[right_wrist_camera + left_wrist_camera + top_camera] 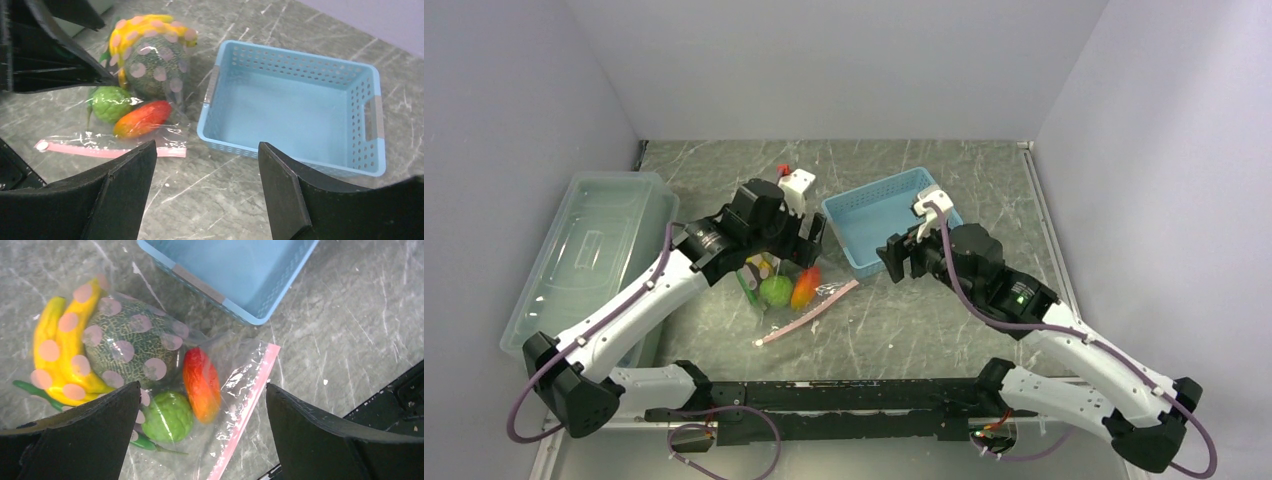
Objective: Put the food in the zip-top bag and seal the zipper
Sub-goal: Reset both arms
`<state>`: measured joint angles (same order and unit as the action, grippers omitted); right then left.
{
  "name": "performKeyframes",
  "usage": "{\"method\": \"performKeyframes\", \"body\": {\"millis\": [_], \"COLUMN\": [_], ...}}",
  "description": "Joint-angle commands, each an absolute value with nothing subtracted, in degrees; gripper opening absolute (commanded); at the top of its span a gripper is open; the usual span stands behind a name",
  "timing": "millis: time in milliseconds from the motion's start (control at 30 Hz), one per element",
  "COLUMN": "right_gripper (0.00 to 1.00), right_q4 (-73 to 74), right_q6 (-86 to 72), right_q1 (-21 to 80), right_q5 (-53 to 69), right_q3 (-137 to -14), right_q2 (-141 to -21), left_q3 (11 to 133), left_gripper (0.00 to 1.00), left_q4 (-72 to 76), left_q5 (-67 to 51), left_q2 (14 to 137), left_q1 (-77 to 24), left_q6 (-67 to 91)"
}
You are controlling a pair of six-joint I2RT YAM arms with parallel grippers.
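From above, the clear zip-top bag (821, 299) lies flat on the grey table (924, 325), just in front of the left gripper (802, 255). The pink zipper (809, 313) runs slantwise along the bag's near-right edge. The left arm reaches forward and rightward from its base, with the translucent bin (594, 240) on its outer side. The right gripper (902, 265) hangs at the near corner of the light-blue basket (872, 187), apart from the bag, its arm bent back toward the right. Bare tabletop lies between bag and arm bases.

In the left wrist view, the gripper's two black fingers (90, 435) are spread wide with nothing between them; the gripper is released and looks down on the bag. Inside the plastic lie a yellow banana (60, 360), a dark green netted melon (135, 340), a lime-green fruit (167, 415) and a red-orange fruit (201, 382); a thin green vegetable (30, 390) pokes out beneath the banana. The zipper lies on the side away from the banana, past the red-orange fruit. I cannot tell whether it is pressed closed. The basket's corner sits just beyond the bag.

In the right wrist view, this gripper's fingers (120, 190) also stand wide apart, holding nothing, above the basket's near wall. The bag lies to the left of the basket, nearly touching it. One left finger slants down beside the melon; contact is unclear.
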<state>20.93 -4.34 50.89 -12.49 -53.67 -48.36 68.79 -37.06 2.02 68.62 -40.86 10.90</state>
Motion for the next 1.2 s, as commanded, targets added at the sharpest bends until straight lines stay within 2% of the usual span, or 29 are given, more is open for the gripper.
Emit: {"method": "performKeyframes", "body": {"millis": [0,167,433,833,1167], "right_gripper": [0.78,0.78,0.83,0.88,0.88], "right_q4": [19.3,19.2,19.0,15.6,14.5], "right_q6": [-7.5,-10.0,-11.4,-10.4,-10.1], "right_q1": [45.0,38.2,31.2,29.7,29.7], "right_q5": [-7.7,-2.4,-0.9,-9.6,-9.5], "right_q3": [-53.8,-52.8,-50.6,-46.7,-46.6], "right_q2": [-49.1,-50.7,-51.9,-46.1,-44.8], "left_q3": [72.6,71.9,64.7,59.7,62.4], "left_gripper": [1.0,1.0,1.0,1.0,1.0], "left_q4": [-40.4,-39.7,-35.2,-30.9,-34.0], "left_q5": [6.7,8.0,14.3,16.6,16.1], "left_q2": [70.5,69.0,59.2,52.7,56.5], "left_q1": [-39.5,-38.2,-36.3,-36.3,-36.2], "left_q6": [12.8,13.2,12.8,10.9,12.5]}}
